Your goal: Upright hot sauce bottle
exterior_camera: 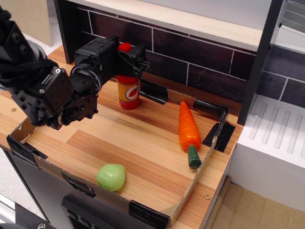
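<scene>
A wooden counter (pixel 143 143) with a low cardboard border (pixel 188 183) stood before a dark tile wall (pixel 200 67), and a white rack (pixel 276 138) was at the far right. The gripper (pixel 127 59) was closed on the neck of the hot sauce bottle (pixel 128 91), which stood upright directly below it. A carrot (pixel 188 129) lay well to its right, and a green ball (pixel 111 177) near the front edge.

— What sort of place was shown?

— A toy kitchen set up for robot trials: a wooden counter (pixel 143 143) fenced with taped cardboard (pixel 209 143), backed by dark tiles (pixel 205 71), with a white drainboard (pixel 279 129) alongside. A plastic carrot (pixel 188 126) was laid there.
</scene>
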Tool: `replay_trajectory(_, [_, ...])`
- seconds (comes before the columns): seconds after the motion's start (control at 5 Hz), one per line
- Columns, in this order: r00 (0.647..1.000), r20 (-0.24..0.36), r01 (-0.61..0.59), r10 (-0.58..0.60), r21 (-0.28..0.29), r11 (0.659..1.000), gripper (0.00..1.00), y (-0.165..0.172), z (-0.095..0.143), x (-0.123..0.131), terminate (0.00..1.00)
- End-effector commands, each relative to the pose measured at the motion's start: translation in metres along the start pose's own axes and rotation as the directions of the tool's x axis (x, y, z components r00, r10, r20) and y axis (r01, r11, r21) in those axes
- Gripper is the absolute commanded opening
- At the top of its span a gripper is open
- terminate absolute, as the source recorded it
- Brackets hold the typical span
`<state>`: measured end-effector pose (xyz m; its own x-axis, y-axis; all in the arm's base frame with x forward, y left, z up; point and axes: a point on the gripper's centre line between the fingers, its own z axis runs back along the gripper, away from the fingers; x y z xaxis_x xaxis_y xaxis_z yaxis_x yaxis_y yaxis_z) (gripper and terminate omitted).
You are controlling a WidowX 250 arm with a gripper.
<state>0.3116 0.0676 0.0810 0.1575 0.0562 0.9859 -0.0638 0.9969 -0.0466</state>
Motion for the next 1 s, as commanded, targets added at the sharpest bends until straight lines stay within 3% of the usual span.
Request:
replay_trajectory(0.0, [1.000, -0.014, -0.017, 0.017, 0.027, 0.999, 1.00, 0.003, 0.009, 0.031, 0.00])
replay_trajectory(0.2, [0.998, -0.049, -0.036, 0.037, 0.022, 0.999, 1.00, 0.000, 0.014, 0.044, 0.00])
replay_trajectory(0.6, [0.998, -0.049, -0.036, 0.037, 0.022, 0.999, 1.00, 0.000, 0.014, 0.044, 0.00])
replay_trajectory(0.8, [0.998, -0.049, -0.036, 0.037, 0.022, 0.999, 1.00, 0.000, 0.014, 0.044, 1.00])
